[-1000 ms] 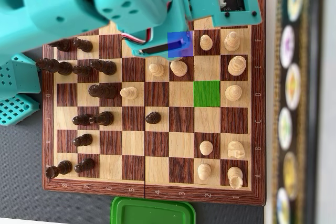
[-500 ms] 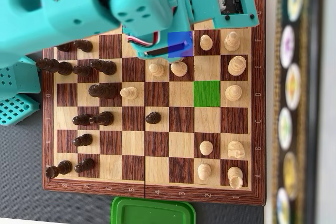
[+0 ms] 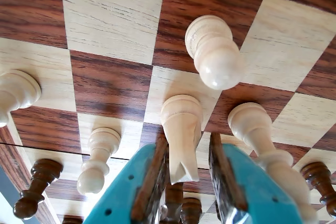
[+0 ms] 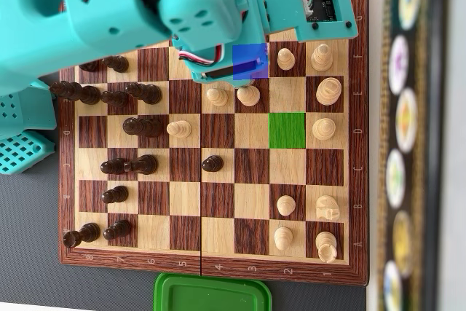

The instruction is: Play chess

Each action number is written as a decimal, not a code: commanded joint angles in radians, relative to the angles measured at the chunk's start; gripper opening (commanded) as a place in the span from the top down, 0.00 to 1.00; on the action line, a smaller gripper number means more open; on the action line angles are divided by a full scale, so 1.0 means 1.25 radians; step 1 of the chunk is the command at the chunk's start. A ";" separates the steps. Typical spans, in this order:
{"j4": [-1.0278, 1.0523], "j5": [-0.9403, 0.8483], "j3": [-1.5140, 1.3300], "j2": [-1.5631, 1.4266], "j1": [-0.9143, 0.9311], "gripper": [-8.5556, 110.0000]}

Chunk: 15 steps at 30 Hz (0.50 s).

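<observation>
In the wrist view the hand (image 3: 191, 182) is closing, its two fingers either side of a pale bishop (image 3: 181, 129) without clearly touching it, on the wooden chessboard (image 4: 251, 202) beside a white pawn (image 3: 212, 51)

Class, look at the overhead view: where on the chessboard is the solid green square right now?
The solid green square lies right of centre on the wooden chessboard, immediately left of a pale wooden piece.

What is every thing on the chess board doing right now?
Gripper: closing, jaws either side of a light piece.
Light piece: upright between the jaws.
Light pawn: upright.
Green square: empty.
Blue square: overlaid on the arm.
Green lid: off the board.
</observation>
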State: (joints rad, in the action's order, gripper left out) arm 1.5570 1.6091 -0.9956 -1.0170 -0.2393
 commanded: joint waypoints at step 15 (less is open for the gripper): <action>-0.007 -0.004 0.013 -0.021 -0.001 0.90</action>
State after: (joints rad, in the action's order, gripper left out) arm 1.5570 1.6076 -0.9940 -1.0186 -0.2393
